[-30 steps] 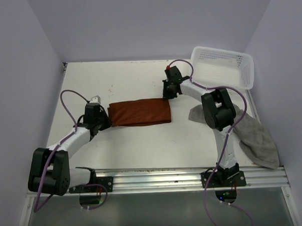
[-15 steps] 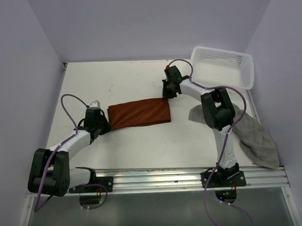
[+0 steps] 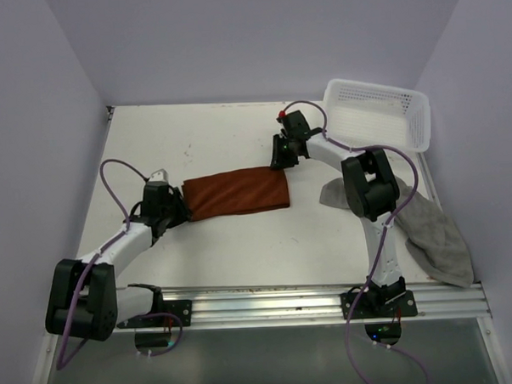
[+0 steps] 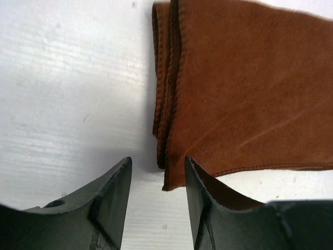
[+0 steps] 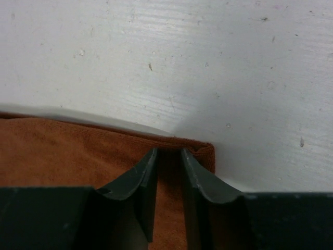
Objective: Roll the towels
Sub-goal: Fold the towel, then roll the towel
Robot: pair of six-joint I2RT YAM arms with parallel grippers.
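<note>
The left gripper [image 4: 157,162] stands spread and empty, with the stitched corner of the brown towel [image 3: 239,193] lying at the mouth of its black fingers. The right gripper [image 5: 169,152] is only narrowly parted, its tips down on the same towel's far right corner. That towel is a soft, folded strip in the middle of the table [image 3: 236,133], and the grey towel [image 3: 441,235] lies rumpled at the right edge.
</note>
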